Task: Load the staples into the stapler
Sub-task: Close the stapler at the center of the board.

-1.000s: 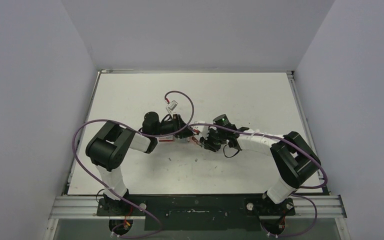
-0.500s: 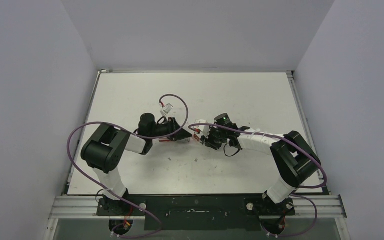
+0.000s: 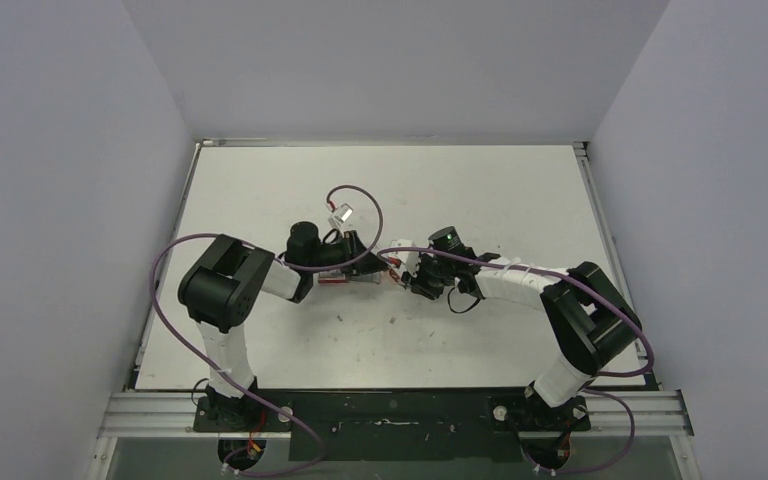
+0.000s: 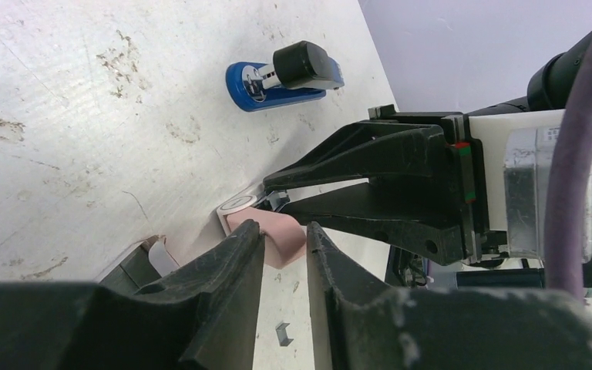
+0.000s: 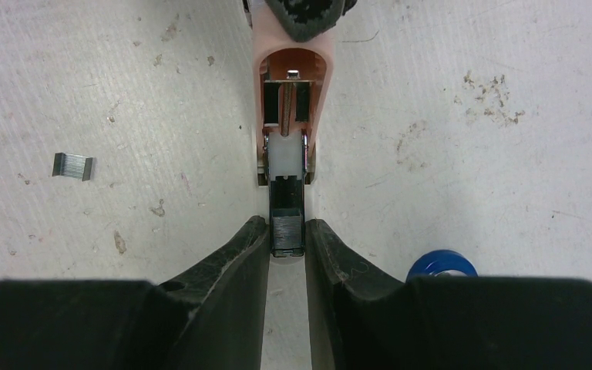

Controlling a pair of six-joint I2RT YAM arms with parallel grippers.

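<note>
Two grippers on pink stapler [image 5: 266,35]: left gripper [image 4: 285,231] newly closed on its end, right gripper [image 5: 287,231] pinching black staple tray [image 5: 287,193]; likely braced for loading.

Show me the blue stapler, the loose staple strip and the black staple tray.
blue stapler [image 4: 289,73]: left wrist view, black top end.
staple strip [image 5: 72,166]: right wrist view, strip's middle.
staple tray [image 5: 287,196]: right wrist view, black channel near the fingers.

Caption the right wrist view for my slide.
Right gripper pinching a black rail protruding from a pink housing, loose staple strip alongside.
</note>
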